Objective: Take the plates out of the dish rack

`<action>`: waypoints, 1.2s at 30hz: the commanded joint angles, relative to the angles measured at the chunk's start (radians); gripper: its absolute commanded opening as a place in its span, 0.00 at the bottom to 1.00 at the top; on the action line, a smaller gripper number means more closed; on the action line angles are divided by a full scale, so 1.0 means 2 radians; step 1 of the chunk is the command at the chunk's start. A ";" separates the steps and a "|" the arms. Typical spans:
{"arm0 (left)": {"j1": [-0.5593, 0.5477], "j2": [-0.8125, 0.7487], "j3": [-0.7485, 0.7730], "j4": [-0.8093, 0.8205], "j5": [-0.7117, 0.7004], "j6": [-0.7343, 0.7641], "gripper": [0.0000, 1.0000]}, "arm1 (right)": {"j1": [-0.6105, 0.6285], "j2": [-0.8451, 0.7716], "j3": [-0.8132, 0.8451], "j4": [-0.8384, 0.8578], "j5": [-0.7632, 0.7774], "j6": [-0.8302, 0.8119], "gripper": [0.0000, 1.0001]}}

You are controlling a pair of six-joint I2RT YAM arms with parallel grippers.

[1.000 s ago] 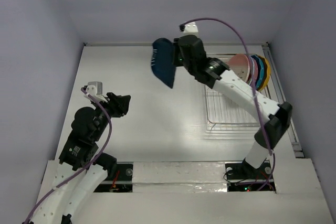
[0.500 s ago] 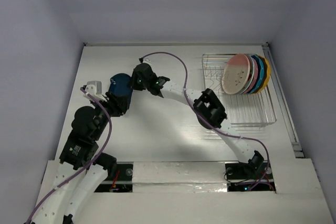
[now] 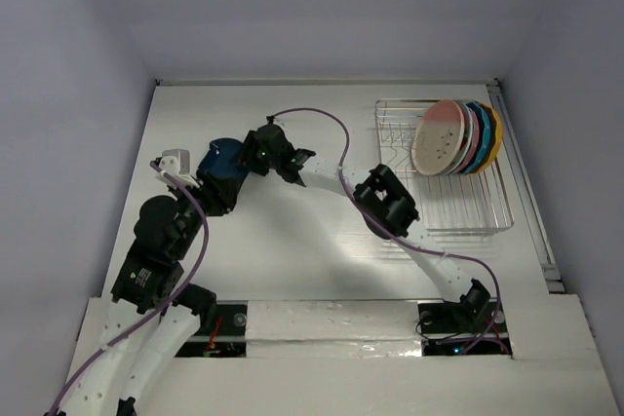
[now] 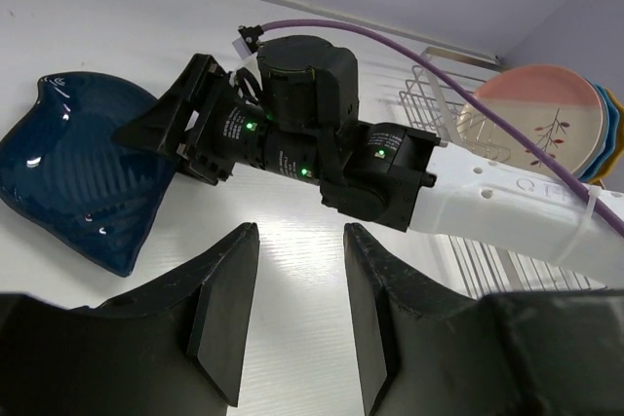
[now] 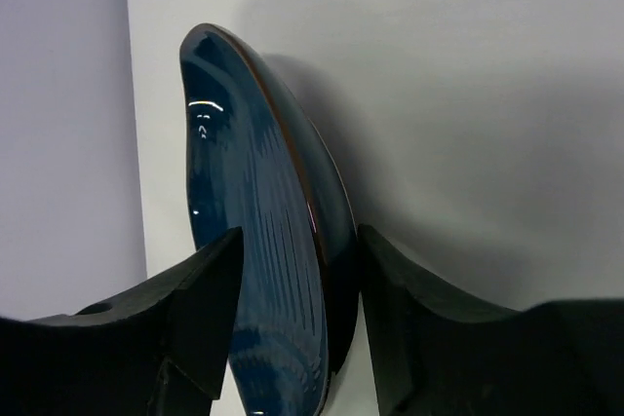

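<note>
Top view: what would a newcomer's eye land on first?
The right arm stretches across the table to the left side, its gripper open around the rim of the dark blue plate. The left gripper sits open right beside that plate. At the far right, about six plates stand upright together at the far end of the rack.

White bench, glossy, with a glare patch toward 5 o'clock. Pale lavender walls at 9, 12 and 3 o'clock. Possibly a metal rail along the 3 o'clock edge.
</note>
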 commanded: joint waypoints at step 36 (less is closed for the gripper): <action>0.009 -0.009 -0.002 0.019 -0.010 -0.002 0.42 | -0.079 -0.536 -0.354 -0.092 0.262 -0.308 0.00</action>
